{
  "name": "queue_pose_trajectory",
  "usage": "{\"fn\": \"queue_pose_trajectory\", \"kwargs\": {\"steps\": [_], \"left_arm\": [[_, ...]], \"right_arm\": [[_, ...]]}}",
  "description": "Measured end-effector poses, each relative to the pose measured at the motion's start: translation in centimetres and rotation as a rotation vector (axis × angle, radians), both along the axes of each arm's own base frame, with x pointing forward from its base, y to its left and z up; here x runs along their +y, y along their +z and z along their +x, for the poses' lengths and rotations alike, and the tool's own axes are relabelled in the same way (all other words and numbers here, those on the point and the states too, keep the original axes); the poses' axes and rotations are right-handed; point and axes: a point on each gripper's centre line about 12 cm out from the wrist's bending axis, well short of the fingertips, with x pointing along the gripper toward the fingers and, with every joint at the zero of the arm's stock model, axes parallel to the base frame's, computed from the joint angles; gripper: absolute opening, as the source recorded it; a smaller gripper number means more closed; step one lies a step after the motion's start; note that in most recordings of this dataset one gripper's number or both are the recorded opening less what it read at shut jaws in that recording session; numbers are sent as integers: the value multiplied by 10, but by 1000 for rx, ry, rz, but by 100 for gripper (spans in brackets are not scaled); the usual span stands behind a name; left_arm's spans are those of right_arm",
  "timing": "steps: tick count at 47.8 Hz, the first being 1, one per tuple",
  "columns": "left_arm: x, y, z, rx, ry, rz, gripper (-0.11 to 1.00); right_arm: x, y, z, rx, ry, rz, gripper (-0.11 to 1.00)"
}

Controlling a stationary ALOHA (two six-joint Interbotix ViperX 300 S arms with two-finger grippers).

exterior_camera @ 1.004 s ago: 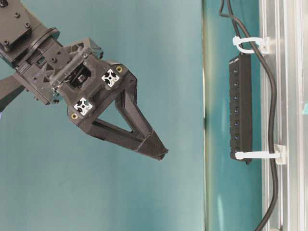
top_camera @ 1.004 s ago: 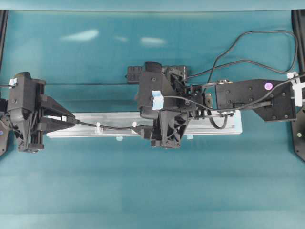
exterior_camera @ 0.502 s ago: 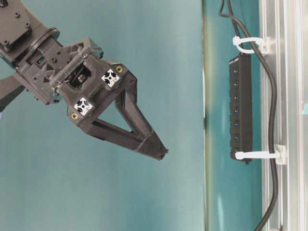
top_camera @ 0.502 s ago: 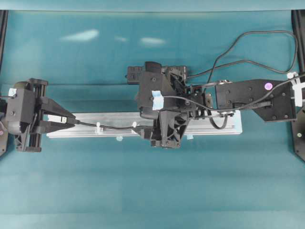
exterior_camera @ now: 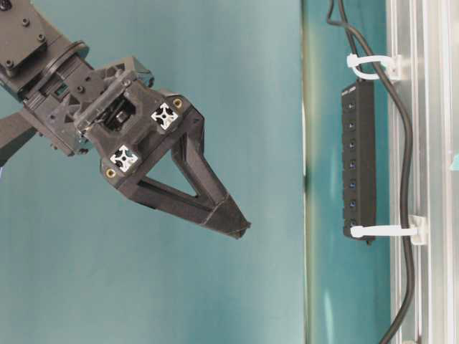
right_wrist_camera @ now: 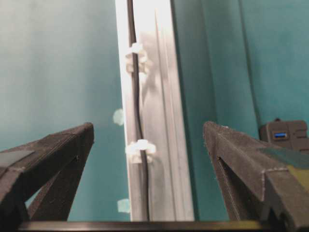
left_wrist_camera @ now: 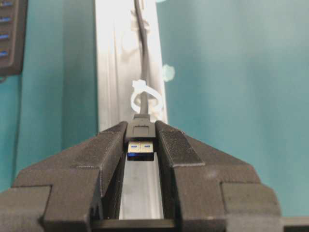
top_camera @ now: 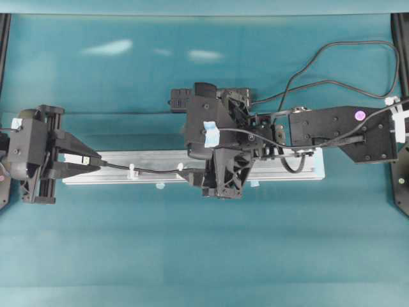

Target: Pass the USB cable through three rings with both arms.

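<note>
Black and thin, the USB cable (top_camera: 153, 171) lies along the silver rail (top_camera: 115, 160) and runs through the whitish rings (top_camera: 131, 171). No writing is readable on anything. The left gripper (left_wrist_camera: 141, 145) pinches the plug (left_wrist_camera: 140, 139) at the rail's left end; only the left wrist view shows its blue insert. The right gripper (right_wrist_camera: 147, 140) hangs above the rail with jaws spread wide. The table-level view shows the hub strip (exterior_camera: 358, 161) beside the rail.
</note>
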Motion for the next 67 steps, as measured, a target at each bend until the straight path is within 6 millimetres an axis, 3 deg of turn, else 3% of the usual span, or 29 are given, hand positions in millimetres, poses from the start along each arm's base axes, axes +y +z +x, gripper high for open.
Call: {"fn": "queue_pose_trajectory", "kwargs": {"steps": [18,67], "left_arm": [[0,6,4,-23,51,-81,24],[0,7,4,-25,53,-84,24]], "right_arm": [[0,1,0,-6,-1,2,79],[0,2,1,-18,2,2,79]]}}
